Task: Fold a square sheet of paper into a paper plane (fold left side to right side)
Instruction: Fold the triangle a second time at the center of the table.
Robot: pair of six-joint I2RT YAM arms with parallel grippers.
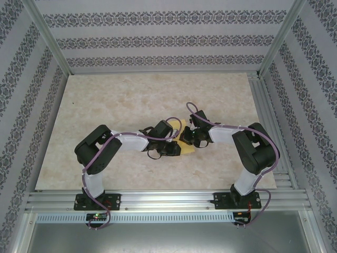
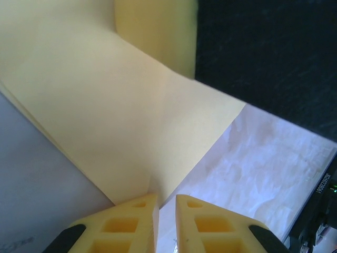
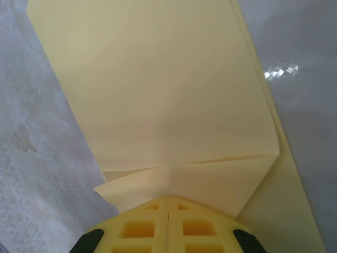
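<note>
Top view: thin yellow-orange square sheet of paper [image 1: 188,150] barely peeks out between both arms, on a beige marbled worktop [image 1: 131,95] with patterned grey walls [image 1: 158,42] around. Wrist views add detail: right pincer [image 3: 168,199] fully closed, tips at the folded flaps. Left pincer [image 2: 167,197] a narrow slit apart, gap clear, paper corner just ahead.

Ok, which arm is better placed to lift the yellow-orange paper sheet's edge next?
Left, likely. The left gripper stands slightly open at a corner of the yellow-orange paper sheet, ready to pinch it. The right gripper is shut, tips against the folded part, better suited to pinning.
</note>
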